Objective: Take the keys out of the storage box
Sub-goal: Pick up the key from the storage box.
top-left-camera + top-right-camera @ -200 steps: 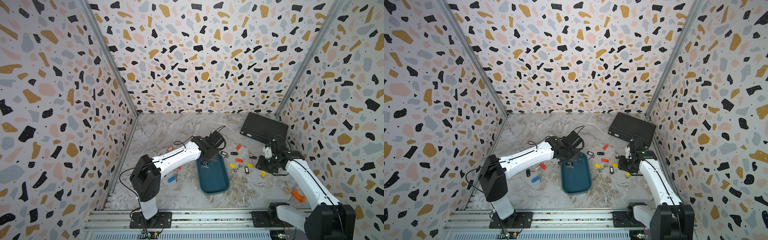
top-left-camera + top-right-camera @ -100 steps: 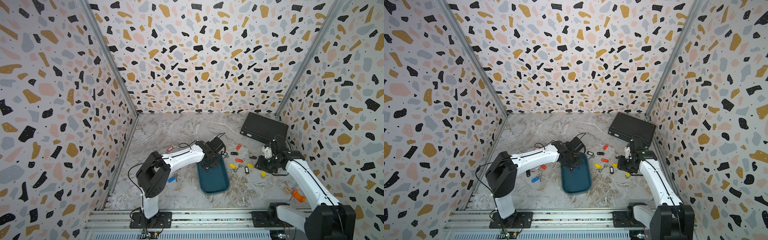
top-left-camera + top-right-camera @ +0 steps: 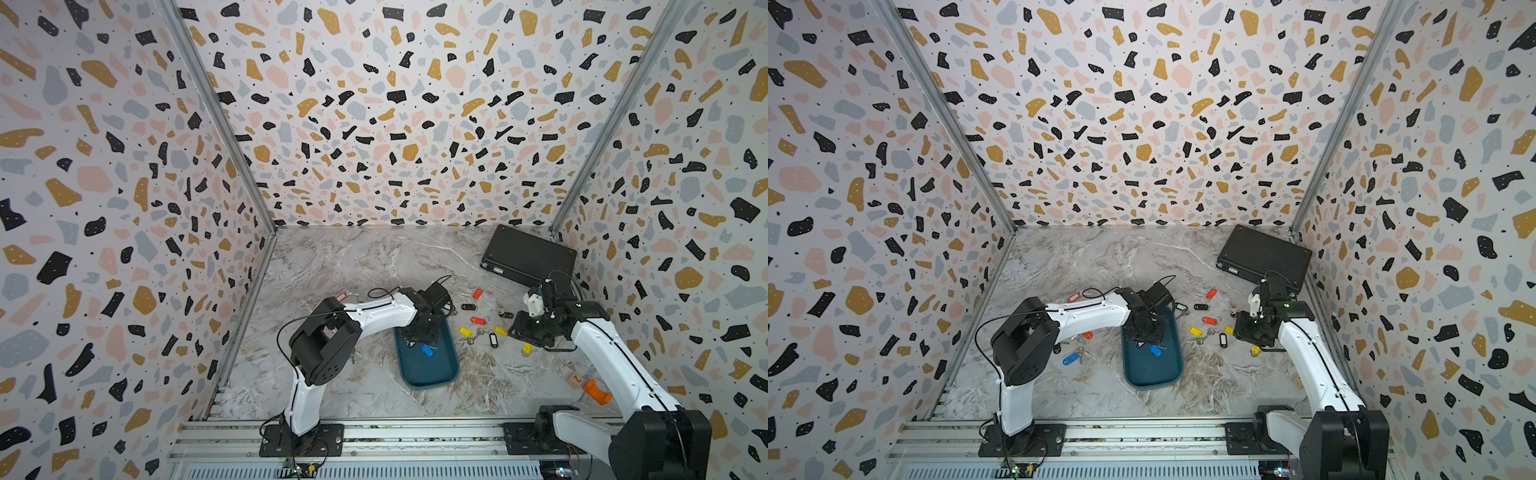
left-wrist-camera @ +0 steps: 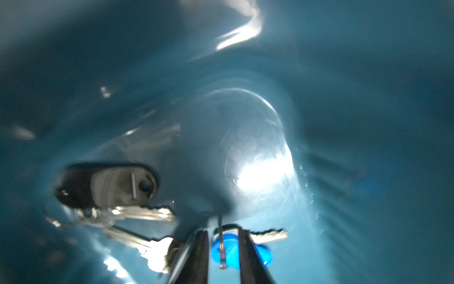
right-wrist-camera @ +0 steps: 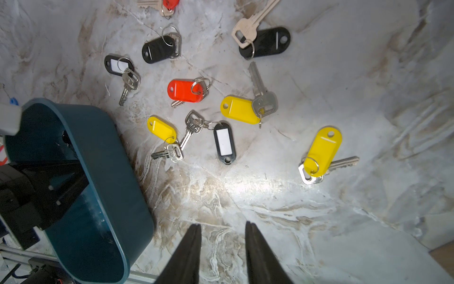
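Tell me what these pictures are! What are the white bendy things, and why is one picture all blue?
They are two robot arms, the left arm and the right arm, each ending in pinching jaws. Two pictures look down from above on the marble table. The other two come from cameras on the arms' wrists. The blue one is the left arm's camera, down inside the teal storage box. Its jaws stand apart over a blue-tagged key, near a black-tagged key; they grip nothing that I can see. The right arm's jaws are open and empty above keys with red, yellow and black tags lying on the table. A black case sits at the back.
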Controlling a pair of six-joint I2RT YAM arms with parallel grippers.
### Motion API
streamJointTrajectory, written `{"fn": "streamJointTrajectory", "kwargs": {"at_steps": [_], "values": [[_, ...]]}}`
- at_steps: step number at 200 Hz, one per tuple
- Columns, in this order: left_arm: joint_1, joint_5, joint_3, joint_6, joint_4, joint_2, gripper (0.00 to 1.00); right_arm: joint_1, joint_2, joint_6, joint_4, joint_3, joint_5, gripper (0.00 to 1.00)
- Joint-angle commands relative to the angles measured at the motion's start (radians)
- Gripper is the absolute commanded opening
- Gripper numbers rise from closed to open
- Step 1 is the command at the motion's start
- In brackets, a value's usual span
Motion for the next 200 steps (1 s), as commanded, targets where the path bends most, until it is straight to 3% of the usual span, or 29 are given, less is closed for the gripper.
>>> {"fn": "streamJointTrajectory", "kwargs": {"at_steps": [1, 14, 38, 89, 178, 200], "values": [[-0.002, -0.004, -0.011, -0.011, 0.003, -0.017, 0.43, -0.001, -0.012, -0.001, -0.028, -0.004, -0.009, 0.36], [-0.001, -0.003, -0.011, -0.014, 0.001, -0.014, 0.48, -0.001, -0.013, -0.001, -0.029, -0.003, -0.010, 0.36], [-0.003, -0.006, -0.022, -0.018, 0.000, -0.020, 0.50, -0.001, -0.013, -0.001, -0.029, -0.003, -0.009, 0.36], [-0.010, -0.005, -0.030, -0.023, 0.000, -0.023, 0.41, -0.001, -0.011, -0.002, -0.029, -0.002, -0.009, 0.36], [-0.044, -0.018, 0.010, -0.014, -0.035, -0.005, 0.01, -0.001, -0.012, -0.002, -0.031, 0.002, -0.007, 0.35], [-0.044, -0.038, 0.009, -0.011, -0.055, -0.035, 0.00, -0.001, -0.013, -0.002, -0.033, 0.002, -0.007, 0.35]]}}
